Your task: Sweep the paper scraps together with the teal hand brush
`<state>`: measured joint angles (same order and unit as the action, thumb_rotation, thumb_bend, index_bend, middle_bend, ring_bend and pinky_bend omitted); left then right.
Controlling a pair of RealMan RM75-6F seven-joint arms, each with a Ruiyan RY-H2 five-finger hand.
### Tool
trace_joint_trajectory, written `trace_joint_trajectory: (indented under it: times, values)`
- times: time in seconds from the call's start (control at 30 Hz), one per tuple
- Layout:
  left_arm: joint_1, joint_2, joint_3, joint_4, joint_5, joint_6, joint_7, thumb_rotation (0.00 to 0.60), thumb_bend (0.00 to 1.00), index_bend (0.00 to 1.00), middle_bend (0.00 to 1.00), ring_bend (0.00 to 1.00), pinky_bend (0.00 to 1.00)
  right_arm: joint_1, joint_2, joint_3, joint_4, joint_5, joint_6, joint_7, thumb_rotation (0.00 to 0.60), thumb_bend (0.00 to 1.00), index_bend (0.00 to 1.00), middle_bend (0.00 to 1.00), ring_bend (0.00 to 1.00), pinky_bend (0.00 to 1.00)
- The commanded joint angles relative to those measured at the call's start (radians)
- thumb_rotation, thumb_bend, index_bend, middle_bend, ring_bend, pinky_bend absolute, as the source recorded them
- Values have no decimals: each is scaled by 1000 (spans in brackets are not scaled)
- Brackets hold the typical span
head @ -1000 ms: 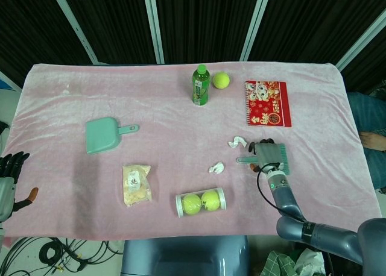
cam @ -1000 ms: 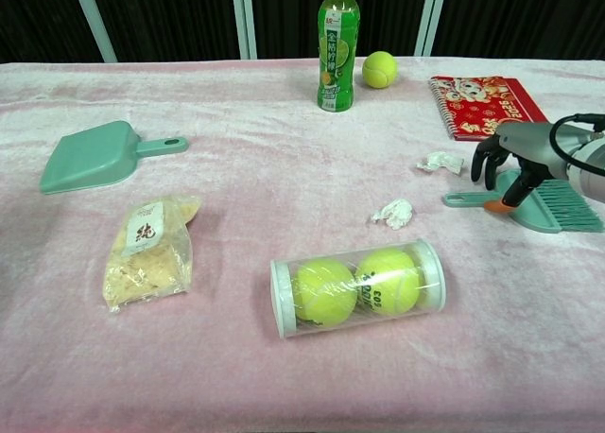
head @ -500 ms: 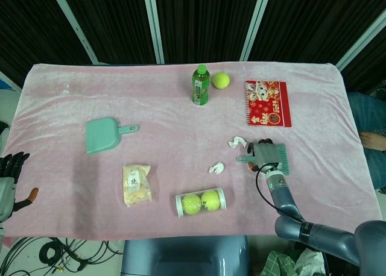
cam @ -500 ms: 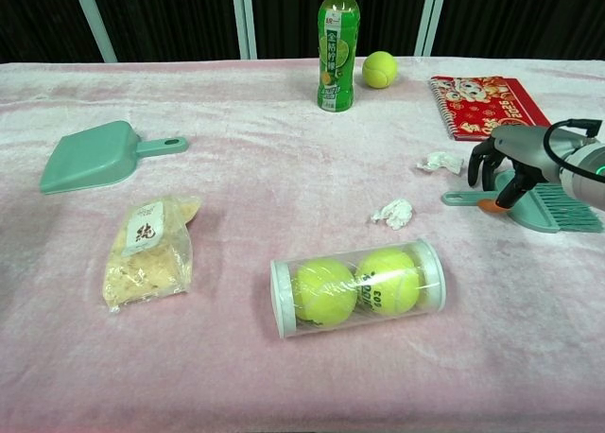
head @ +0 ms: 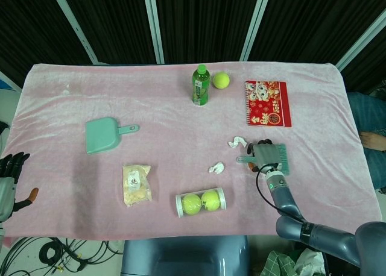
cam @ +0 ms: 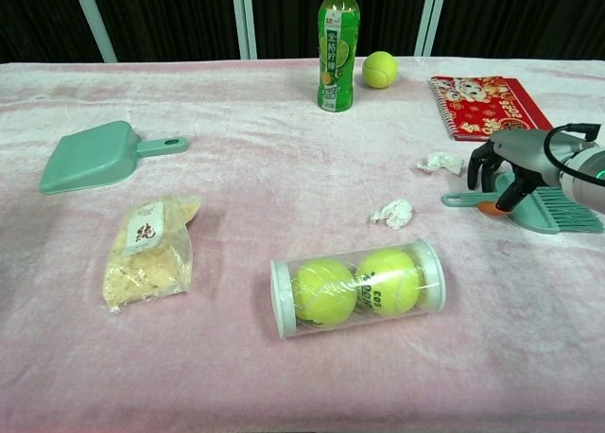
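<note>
The teal hand brush (head: 278, 158) (cam: 553, 207) lies flat on the pink cloth at the right, handle pointing left. My right hand (head: 263, 157) (cam: 504, 163) is curled down over that handle, fingers on its far side and the orange-tipped thumb on its near side. Whether it grips the handle is not plain. One white paper scrap (head: 236, 143) (cam: 440, 161) lies just left of the hand. A second scrap (head: 216, 167) (cam: 393, 212) lies further left and nearer me. My left hand (head: 12, 176) hangs off the table's left edge, fingers apart and holding nothing.
A teal dustpan (head: 102, 135) (cam: 90, 156) lies at the left, a snack bag (head: 136, 184) below it. A clear tube of tennis balls (head: 201, 201) (cam: 357, 286) lies near the front edge. At the back stand a green bottle (head: 201, 85), a loose tennis ball (head: 221, 79) and a red notebook (head: 268, 102).
My right hand has sunk a little lower onto the brush handle, with the fingers curling closer round it. The brush, the scraps and my left hand have stayed put.
</note>
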<state>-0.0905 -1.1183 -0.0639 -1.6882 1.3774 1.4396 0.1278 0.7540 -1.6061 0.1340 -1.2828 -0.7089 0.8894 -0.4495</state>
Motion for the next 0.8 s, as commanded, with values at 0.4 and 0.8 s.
trace_joint_trajectory:
  times: [0.4,0.8]
  values:
    - [0,2,0,-2,-1,-1,-2,600,309,113,75,6,102,0,-10,2,13,-14,-11,-15,600,287,455,497,240,156]
    - [-1,3,1,-3,-3,-4,-4,600,309,119,75,7,140,-13,11,28,-24,-51,-4,30,600,392,593,574,288,156]
